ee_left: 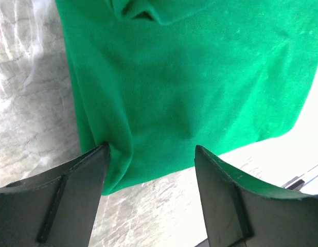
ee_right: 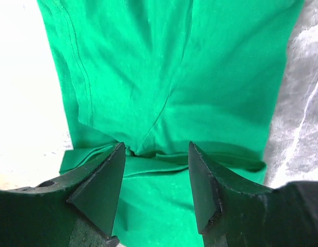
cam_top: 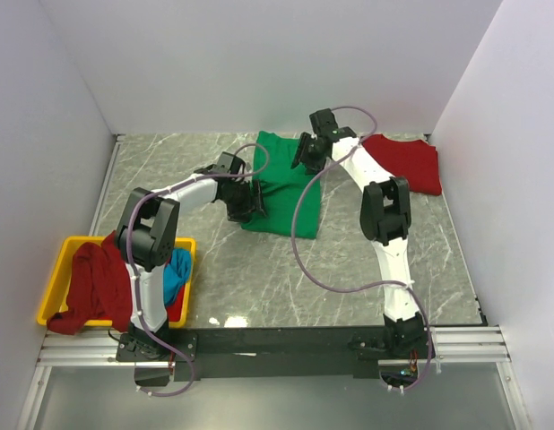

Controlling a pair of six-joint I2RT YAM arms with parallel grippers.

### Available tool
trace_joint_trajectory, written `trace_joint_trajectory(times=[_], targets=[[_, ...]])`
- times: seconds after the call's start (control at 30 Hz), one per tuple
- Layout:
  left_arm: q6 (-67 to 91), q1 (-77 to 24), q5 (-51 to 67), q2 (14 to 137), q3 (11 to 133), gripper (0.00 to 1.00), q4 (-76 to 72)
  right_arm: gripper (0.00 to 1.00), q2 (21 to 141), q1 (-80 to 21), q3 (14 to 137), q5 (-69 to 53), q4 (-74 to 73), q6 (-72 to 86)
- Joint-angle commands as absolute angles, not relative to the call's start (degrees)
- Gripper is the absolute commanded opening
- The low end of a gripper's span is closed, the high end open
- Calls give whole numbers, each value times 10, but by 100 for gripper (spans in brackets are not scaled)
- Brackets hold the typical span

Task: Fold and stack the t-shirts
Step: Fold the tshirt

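**Fig. Fold in progress on the green shirt.** The left end effector (ee_left: 151, 150) is hanging spread over the near edge of the green shirt (cam_top: 281, 184), with one finger (ee_left: 92, 170) touching the rumpled hem. The right end effector (ee_right: 156, 148) is likewise spread, straddling a raised crease nearer the far end of the same shirt. Neither is pinching cloth. The green shirt is lying as a narrow strip mid-bench (cam_top: 349, 260), so the step in hand appears to be its next fold. That move probably calls for both end effectors closing on one edge and carrying it across together.

Count:
- Four shirts:
  - one green;
  - one red shirt (cam_top: 407, 163) at the far right;
  - one dark red shirt (cam_top: 98, 282) draping over the bin;
  - one blue shirt (cam_top: 177, 273) inside the bin.
- One yellow bin (cam_top: 55, 288).
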State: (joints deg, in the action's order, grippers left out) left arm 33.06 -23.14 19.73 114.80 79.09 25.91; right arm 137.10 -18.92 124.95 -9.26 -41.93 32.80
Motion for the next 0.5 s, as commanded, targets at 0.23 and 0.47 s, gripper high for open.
trace_joint_trajectory(times=[0.23,0.47], targets=[[316,-234,136,1114,822,76,381,59,1199,-180,1036,-114,-352,314],[332,-233,102,1074,783,77,383,59,1084,-182,854,-122,-329,305]])
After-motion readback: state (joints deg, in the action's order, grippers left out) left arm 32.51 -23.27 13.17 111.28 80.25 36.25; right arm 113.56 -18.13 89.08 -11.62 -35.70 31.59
